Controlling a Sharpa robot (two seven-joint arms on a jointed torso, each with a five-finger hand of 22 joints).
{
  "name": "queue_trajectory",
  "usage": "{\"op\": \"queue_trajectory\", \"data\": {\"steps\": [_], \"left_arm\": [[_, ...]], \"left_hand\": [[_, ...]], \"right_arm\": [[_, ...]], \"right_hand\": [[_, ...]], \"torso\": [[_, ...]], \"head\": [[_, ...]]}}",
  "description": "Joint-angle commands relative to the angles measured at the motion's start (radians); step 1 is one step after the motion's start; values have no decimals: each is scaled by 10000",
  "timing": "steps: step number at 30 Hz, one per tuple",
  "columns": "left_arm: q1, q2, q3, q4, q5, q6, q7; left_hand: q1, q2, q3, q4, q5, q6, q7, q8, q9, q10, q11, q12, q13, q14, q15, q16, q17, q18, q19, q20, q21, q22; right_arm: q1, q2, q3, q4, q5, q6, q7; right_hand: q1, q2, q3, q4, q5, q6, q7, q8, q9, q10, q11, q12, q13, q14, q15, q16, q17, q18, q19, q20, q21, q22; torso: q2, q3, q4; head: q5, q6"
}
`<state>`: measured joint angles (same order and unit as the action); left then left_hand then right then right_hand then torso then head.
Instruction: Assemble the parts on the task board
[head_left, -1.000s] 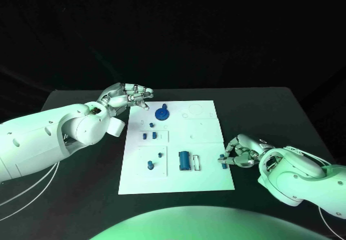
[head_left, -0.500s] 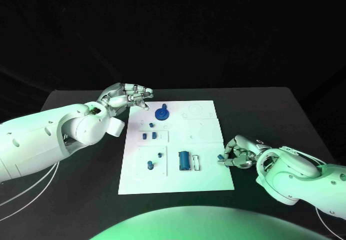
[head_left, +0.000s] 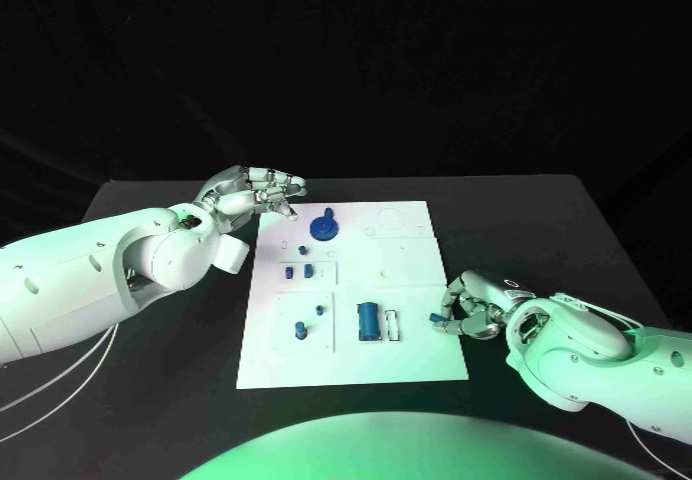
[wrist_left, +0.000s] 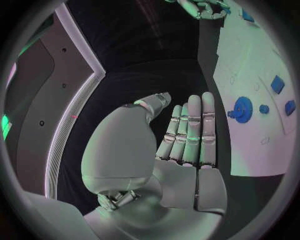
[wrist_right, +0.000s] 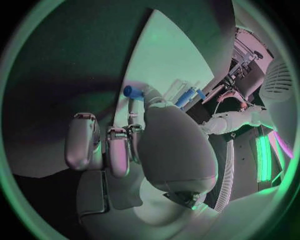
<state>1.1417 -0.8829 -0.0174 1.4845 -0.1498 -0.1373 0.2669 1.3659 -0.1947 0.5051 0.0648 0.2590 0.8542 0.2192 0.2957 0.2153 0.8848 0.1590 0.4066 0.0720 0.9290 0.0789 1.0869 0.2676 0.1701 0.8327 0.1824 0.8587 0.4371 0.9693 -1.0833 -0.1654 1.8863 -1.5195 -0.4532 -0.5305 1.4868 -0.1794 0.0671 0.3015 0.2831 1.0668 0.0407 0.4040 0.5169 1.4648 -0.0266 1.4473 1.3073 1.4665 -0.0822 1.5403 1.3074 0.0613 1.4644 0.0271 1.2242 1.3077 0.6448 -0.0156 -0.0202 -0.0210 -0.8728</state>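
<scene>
Black table surface extends beneath both of my arms, with the white task board lying flat at its centre. My left hand is positioned off the board's far left corner, over the dark table; its fingers lie straight and close side by side, the thumb set apart from them, and they hold nothing. The left wrist view shows the same hand extended alongside the board's edge without touching it. My right hand sits at the board's right edge, on the near half, with its fingers curled inward. A small blue peg is pinched at the fingertips, just above the board surface; the right wrist view shows this peg protruding past the fingertips, with the white board behind it. Whether the peg touches the board cannot be determined. On the board, a blue gear stands near the far edge, left of centre. A blue rectangular block lies in the near half of the board, just left of my right hand, with a pale slot outline beside it. Several small blue pieces rest in the left column of the board, between the gear and the near edge.
</scene>
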Motion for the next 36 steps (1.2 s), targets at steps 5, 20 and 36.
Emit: {"op": "queue_trajectory", "data": {"steps": [5, 20, 36], "left_arm": [[4, 19, 6, 15, -9, 156, 46], [4, 37, 5, 11, -10, 160, 38], [4, 40, 5, 37, -11, 178, 30]], "left_hand": [[-32, 93, -6, 43, 17, -54, 8, -29, -11, -95, 5, 39, -14, -12, 78, -55, -16, 130, 49, -13, -36, -12], [-30, 99, -6, 55, 19, -54, 7, -34, -11, -105, 5, 54, -16, -17, 78, -56, -17, 130, 55, -12, -55, -26], [-27, 106, -3, 59, 20, -53, 8, -34, -10, -107, 5, 58, -17, -18, 78, -56, -17, 130, 58, -13, -59, -29]], "right_arm": [[-120, -21, -102, 147, 387, 170, -196], [192, 42, -79, 593, 2190, -579, -118], [364, 945, -66, 433, 3112, -790, -40]], "right_hand": [[314, -59, 2449, -161, 1057, 143, -2, -103, 126, 626, -94, 26, 1951, 869, -100, -3, 1724, -34, 174, -93, 207, 1865], [-1686, -716, 5803, -1415, 915, -368, 33, 599, 1366, 714, -46, 126, 2013, 905, -79, 62, 1914, -87, 262, -71, 562, 1936], [-2394, -769, 5794, -1406, 868, -311, -51, 585, 1433, 719, -103, 126, 2016, 908, -119, 67, 1929, -82, 255, -93, 546, 1928]], "torso": [[-3, -2, -6], [5, -11, 0], [19, -17, -5]], "head": [[5, 2], [16, 2], [6, 2]]}}
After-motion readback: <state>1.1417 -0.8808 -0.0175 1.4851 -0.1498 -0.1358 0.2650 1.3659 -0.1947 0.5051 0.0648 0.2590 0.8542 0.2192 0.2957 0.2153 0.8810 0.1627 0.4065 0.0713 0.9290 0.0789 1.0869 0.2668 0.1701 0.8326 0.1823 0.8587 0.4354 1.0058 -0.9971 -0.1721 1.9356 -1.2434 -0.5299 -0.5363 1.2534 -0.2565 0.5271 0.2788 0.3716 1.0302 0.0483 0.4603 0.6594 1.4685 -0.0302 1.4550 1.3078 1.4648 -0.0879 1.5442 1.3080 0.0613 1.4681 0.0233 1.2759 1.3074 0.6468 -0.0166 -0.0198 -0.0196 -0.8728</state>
